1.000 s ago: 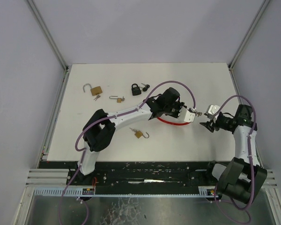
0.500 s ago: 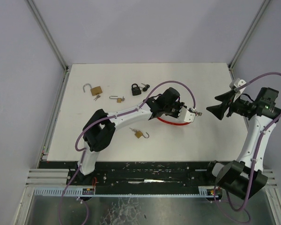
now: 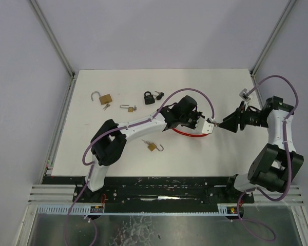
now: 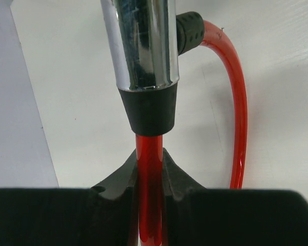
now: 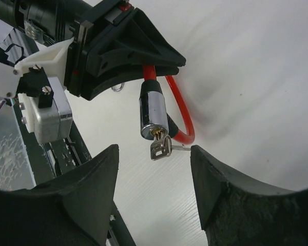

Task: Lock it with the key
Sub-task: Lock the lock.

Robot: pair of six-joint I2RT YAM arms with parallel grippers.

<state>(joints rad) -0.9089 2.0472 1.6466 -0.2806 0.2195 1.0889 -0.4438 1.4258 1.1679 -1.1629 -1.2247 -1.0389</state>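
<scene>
Right wrist view: key (image 5: 160,148) seated in the free end of the chrome lock cylinder (image 5: 154,114). Just short of that cylinder's keyed end, right gripper (image 5: 154,154) spread wide, one finger to each side of the key, neither touching it. Behind the cylinder, left gripper (image 4: 150,166) pressed tight on the red cable (image 4: 150,205), with the cable's loop curving back over the white table (image 3: 220,97). Well to the left of the cylinder, black padlock (image 3: 149,97) and three brass padlocks (image 3: 106,99).
</scene>
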